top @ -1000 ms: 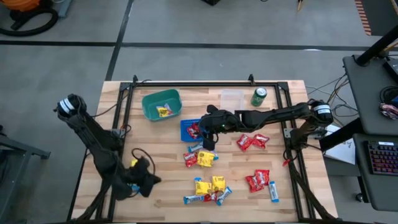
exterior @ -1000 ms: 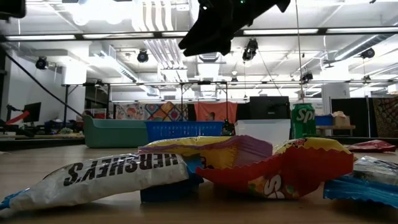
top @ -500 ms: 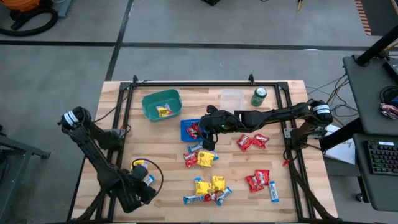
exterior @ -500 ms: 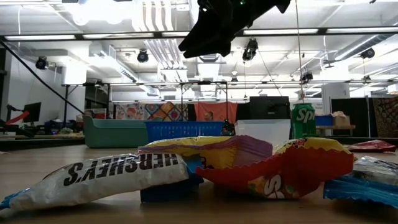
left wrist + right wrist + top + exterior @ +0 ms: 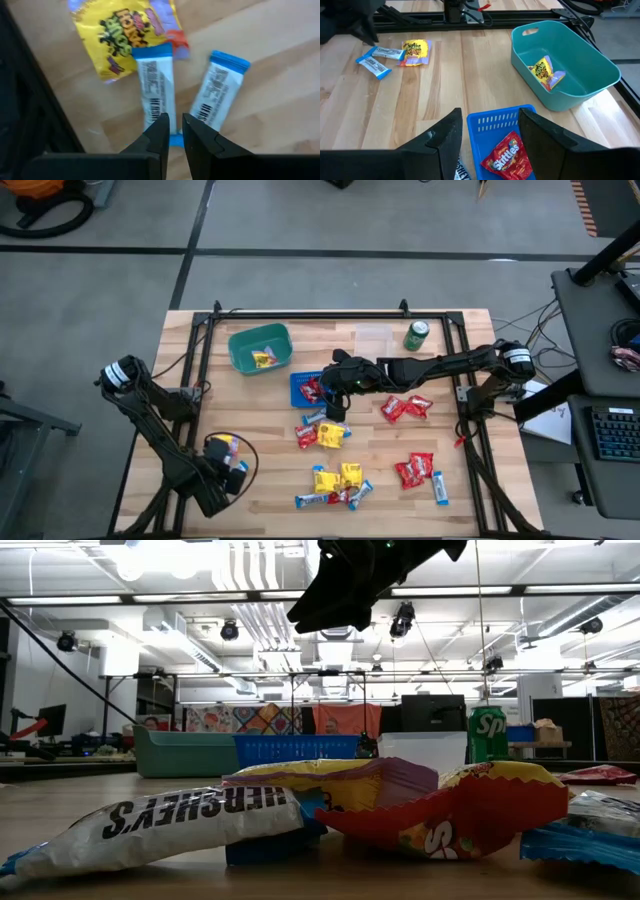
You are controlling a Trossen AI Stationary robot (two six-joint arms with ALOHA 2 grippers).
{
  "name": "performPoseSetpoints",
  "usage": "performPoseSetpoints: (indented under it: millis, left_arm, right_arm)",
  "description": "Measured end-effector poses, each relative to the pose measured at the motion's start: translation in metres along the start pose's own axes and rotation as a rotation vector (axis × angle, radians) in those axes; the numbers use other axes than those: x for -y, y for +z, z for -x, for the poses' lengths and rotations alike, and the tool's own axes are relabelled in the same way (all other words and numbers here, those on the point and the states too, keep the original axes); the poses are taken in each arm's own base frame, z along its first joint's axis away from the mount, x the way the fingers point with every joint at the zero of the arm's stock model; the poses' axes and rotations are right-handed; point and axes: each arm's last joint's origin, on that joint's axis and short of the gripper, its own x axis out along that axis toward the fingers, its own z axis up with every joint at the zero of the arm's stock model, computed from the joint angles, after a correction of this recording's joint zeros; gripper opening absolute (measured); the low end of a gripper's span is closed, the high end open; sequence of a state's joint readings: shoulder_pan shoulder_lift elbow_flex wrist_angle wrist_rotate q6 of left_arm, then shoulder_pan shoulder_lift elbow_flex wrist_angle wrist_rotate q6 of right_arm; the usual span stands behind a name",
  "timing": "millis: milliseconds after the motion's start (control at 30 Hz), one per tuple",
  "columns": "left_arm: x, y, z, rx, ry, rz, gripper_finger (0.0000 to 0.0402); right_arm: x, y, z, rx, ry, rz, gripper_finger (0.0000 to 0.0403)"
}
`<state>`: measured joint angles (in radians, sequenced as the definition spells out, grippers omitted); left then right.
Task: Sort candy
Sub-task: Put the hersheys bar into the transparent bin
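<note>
Many small wrapped candies lie flat on the wooden table: a yellow pack [image 5: 127,35] and two blue-and-white bars [image 5: 156,95] [image 5: 218,95] near the front left, and red, yellow and blue-and-white ones in the middle [image 5: 322,432] and at the front [image 5: 340,483]. My left gripper [image 5: 226,478] hangs just above the two bars with its fingers [image 5: 172,131] close together, holding nothing. My right gripper [image 5: 335,388] is open and empty above the blue basket [image 5: 495,122], which holds a red Skittles pack [image 5: 507,159]. The teal basket [image 5: 260,348] holds a yellow candy [image 5: 546,70].
A green drink can [image 5: 417,335] and a clear container [image 5: 372,338] stand at the far edge. More red packs lie to the right [image 5: 405,408] [image 5: 415,470], with a blue-and-white bar [image 5: 440,488] beside them. A black frame [image 5: 205,360] runs along the table's edges.
My left gripper has drawn back toward the table's near left corner, but still hangs over the yellow pack and the two bars. My right arm has kept still.
</note>
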<state>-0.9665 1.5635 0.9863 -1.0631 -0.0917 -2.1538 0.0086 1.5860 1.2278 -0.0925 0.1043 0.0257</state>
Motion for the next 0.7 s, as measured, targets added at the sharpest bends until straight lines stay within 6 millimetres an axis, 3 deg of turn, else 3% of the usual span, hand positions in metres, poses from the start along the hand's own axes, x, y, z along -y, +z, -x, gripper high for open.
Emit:
performPoseSetpoints:
  millis: [200,433,700]
  left_arm:
    - [-0.003,0.003,-0.003,0.021,0.032,0.003,0.0079]
    - [-0.006,0.004,-0.024,0.023,0.035,0.014,0.0140]
    - [-0.005,0.003,-0.038,0.048,0.075,0.034,0.0150]
  right_arm:
    - [0.000,0.000,0.000,0.000,0.000,0.000,0.0185]
    - [0.000,0.000,0.000,-0.001,0.000,0.002,0.0185]
    - [0.000,0.000,0.000,-0.003,0.000,0.005,0.0185]
